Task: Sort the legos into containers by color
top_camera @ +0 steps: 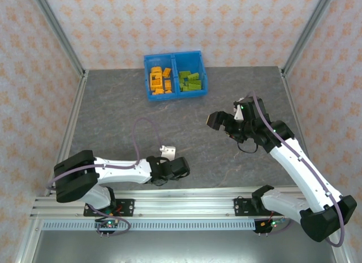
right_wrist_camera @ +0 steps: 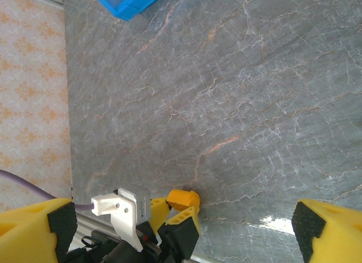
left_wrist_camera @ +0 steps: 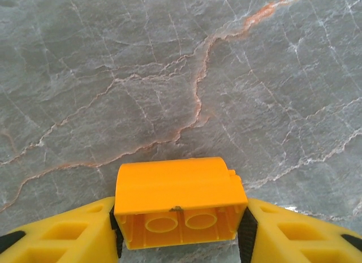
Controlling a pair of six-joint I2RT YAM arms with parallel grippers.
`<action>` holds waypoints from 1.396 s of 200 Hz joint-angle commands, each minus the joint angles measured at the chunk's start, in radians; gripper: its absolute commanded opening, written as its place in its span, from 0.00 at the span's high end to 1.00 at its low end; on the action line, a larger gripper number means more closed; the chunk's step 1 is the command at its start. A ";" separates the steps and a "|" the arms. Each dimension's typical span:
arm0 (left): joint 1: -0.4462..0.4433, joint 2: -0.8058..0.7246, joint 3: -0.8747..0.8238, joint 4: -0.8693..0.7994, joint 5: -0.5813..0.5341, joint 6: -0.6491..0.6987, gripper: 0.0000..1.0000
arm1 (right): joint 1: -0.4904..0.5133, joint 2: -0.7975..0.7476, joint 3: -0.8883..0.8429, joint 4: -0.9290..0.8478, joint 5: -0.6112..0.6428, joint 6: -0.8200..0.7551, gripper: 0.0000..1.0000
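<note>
Left tool (left_wrist_camera: 180, 236) tight around an orange brick (left_wrist_camera: 179, 194); right tool (right_wrist_camera: 184, 223) agape, seemingly empty.

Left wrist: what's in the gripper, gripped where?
An orange lego, pinched by its opposite side walls in the left gripper, hollow underside toward the camera. Right gripper open, empty.

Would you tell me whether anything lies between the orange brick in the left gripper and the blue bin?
Nothing visible does: only bare grey marbled table lies between the orange plastic brick in the left gripper and the bright blue rectangular plastic bin.
</note>
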 commanded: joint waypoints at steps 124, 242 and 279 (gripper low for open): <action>0.224 -0.234 0.106 -0.044 -0.090 0.223 0.58 | 0.006 -0.020 0.001 0.005 0.013 0.000 0.02; 0.682 0.226 0.609 0.082 0.294 0.545 0.32 | 0.005 -0.089 -0.015 -0.012 0.051 0.027 0.01; 0.679 0.358 0.637 0.078 0.343 0.516 0.15 | 0.007 -0.081 -0.014 -0.007 0.051 0.027 0.01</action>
